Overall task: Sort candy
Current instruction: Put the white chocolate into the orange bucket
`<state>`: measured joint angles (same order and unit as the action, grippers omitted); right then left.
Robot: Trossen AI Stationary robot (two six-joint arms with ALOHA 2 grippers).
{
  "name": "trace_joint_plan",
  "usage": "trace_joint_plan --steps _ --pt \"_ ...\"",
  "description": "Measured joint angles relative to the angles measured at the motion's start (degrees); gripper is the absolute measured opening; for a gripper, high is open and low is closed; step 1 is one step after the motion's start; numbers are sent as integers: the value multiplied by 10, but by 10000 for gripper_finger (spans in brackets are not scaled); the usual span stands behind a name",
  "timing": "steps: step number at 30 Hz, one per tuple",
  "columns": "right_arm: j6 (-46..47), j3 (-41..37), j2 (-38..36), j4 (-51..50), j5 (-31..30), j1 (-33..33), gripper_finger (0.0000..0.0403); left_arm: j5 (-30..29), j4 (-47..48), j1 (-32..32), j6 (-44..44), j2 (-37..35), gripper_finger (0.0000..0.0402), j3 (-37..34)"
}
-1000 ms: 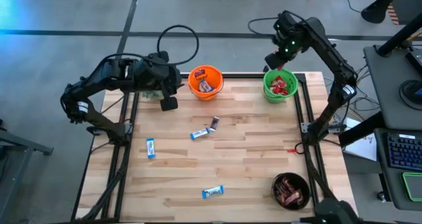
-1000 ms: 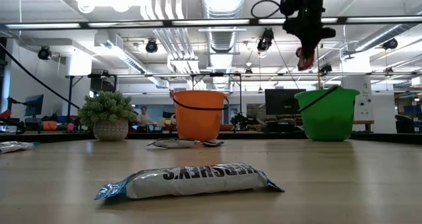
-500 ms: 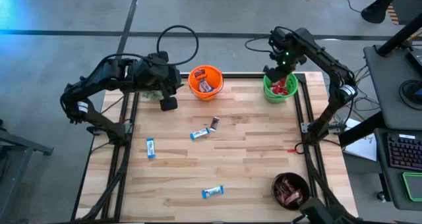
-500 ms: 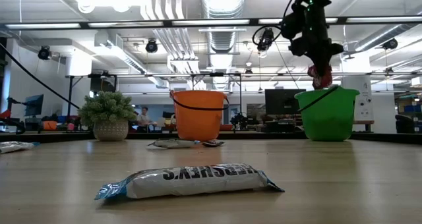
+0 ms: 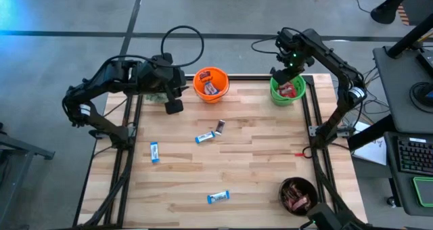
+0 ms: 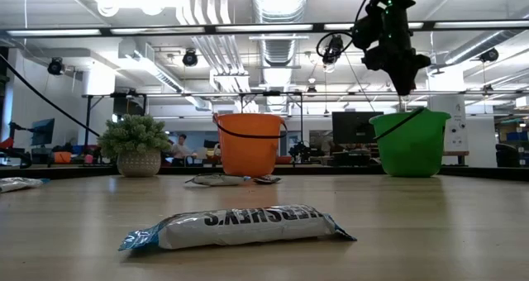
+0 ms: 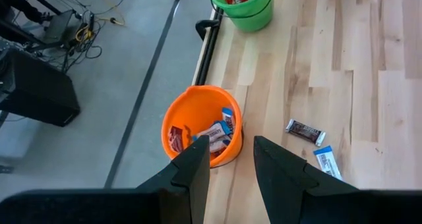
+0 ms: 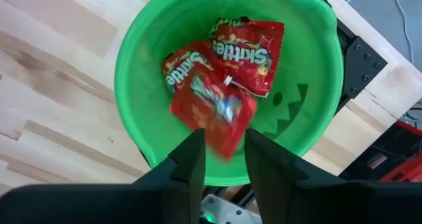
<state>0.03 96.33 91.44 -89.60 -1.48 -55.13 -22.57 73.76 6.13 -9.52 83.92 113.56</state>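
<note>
A red candy packet (image 8: 214, 112) is blurred in mid-air just off the right hand's (image 8: 221, 155) parted fingers, straight over the mouth of the green bucket (image 8: 316, 72), where two more red packets already lie. So the right hand is open and holds nothing. What is left to sort lies toward the counter's (image 5: 264, 162) middle and near edge. A blue-and-white bar (image 5: 204, 137) touches a dark brown bar (image 5: 220, 126), at roughly 7 o'clock from the right hand in the high view and well apart from it. They lie nearer the left hand (image 5: 174, 106), at about its 4 o'clock. That hand hovers beside the orange bucket (image 5: 211, 84), fingers apart and empty. My judgement: the left arm has the shorter reach.
</note>
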Motion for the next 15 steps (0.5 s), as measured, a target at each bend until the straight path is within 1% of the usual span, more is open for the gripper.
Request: trace_joint_plan --steps 8,13,15 --pt "35 5 0 -1 3 1 105 0 0 0 32 0 101 0" --pt "47 25 0 0 48 15 105 1 14 0 47 0 101 0" --pt "44 36 0 0 51 26 105 2 16 0 58 0 101 0"
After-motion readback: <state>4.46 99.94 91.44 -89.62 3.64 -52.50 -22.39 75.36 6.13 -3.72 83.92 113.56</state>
